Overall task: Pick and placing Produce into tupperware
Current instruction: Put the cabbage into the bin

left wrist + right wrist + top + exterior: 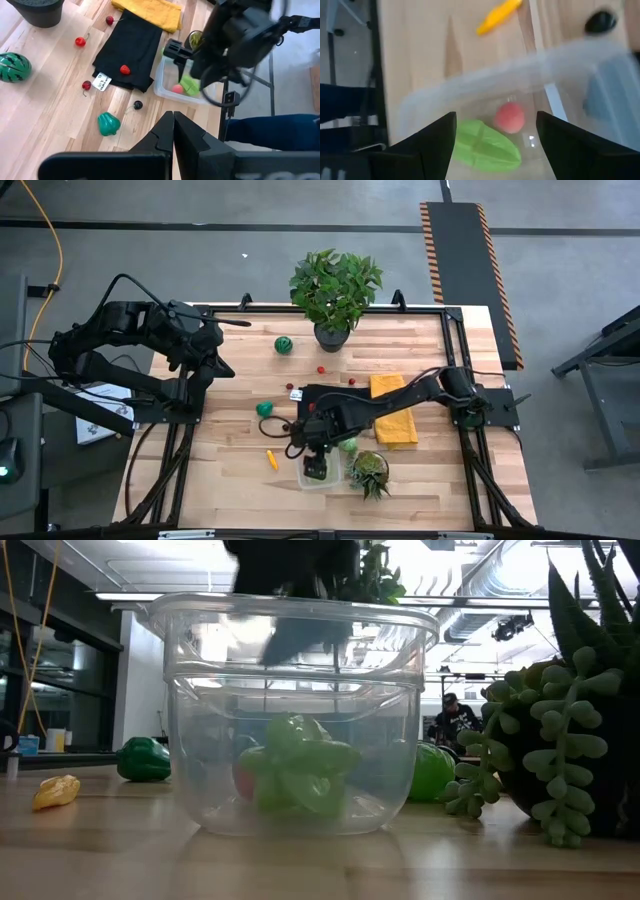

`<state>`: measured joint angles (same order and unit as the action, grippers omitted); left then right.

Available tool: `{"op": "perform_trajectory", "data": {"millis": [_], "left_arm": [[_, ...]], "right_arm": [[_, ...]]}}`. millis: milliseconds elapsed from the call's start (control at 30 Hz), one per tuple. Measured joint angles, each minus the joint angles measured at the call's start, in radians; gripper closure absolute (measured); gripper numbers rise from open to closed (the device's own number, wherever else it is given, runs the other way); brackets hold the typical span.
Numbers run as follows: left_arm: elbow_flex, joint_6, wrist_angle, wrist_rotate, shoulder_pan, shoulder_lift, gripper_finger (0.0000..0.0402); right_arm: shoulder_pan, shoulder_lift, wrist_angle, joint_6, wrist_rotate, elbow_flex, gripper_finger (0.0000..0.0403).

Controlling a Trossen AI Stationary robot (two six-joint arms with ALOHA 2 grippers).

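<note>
Because the right gripper (495, 145) hangs directly over the tupperware (318, 471) with its fingers spread and empty, the relation that governs the next move is vertical: straight up clears the rim. In the right wrist view, a green leafy piece (482, 145) and a small pink-red piece (509, 117) lie on the container floor between the parted fingers, apparently already deposited.

Among the nearest loose produce is the yellow-orange stick (271, 459), just left of the container in the high view, long axis running up-down with a slight tilt. A light green round piece (348, 445) lies just above the container's upper right corner, near the spiky succulent (370, 472).

Farther up the frame lie a green pepper (264, 409), the black cloth (330, 402), the yellow cloth (393, 411), small red berries (321, 369) and a dark green striped ball (284, 345) near the potted plant (334, 290).

At upper left waits the left gripper (173, 131), fingers closed together, empty. Open board remains left of the container.
</note>
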<state>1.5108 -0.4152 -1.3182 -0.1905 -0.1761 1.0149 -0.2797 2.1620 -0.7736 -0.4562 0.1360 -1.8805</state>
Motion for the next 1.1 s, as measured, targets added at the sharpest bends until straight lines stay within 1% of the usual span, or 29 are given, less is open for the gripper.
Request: {"op": "perform_trajectory", "data": {"millis": [267,367,500,533,667,867,967,1100], "left_arm": [[0.0,0.0,0.0,0.0,0.0,0.0,0.0401],[0.0,0.0,0.0,0.0,0.0,0.0,0.0401],[0.0,0.008,0.0,0.0,0.0,0.0,0.0401],[0.0,0.016,0.0,0.0,0.0,0.0,0.0401],[0.0,0.026,-0.001,0.0,0.0,0.0,0.0401],[0.0,0.029,-0.001,0.004,0.0,0.0,0.0401],[0.0,0.029,-0.001,0.02,0.0,0.0,0.0401],[0.0,0.028,0.0,0.026,0.0,0.0,0.0401]], "right_arm": [[0.037,-0.002,-0.264,0.178,-0.042,-0.281,0.0142],[0.044,-0.002,-0.353,0.238,-0.06,-0.367,0.0154],[0.05,-0.002,-0.472,0.302,-0.106,-0.468,0.0183],[0.052,-0.006,-0.494,0.315,-0.12,-0.478,0.0193],[0.068,-0.089,-0.538,0.334,-0.137,-0.422,0.0241],[0.1,-0.214,-0.614,0.334,-0.175,-0.42,0.0315],[0.117,-0.276,-0.635,0.334,-0.21,-0.42,0.0334],[0.139,-0.337,-0.697,0.335,-0.243,-0.418,0.0343]]}}
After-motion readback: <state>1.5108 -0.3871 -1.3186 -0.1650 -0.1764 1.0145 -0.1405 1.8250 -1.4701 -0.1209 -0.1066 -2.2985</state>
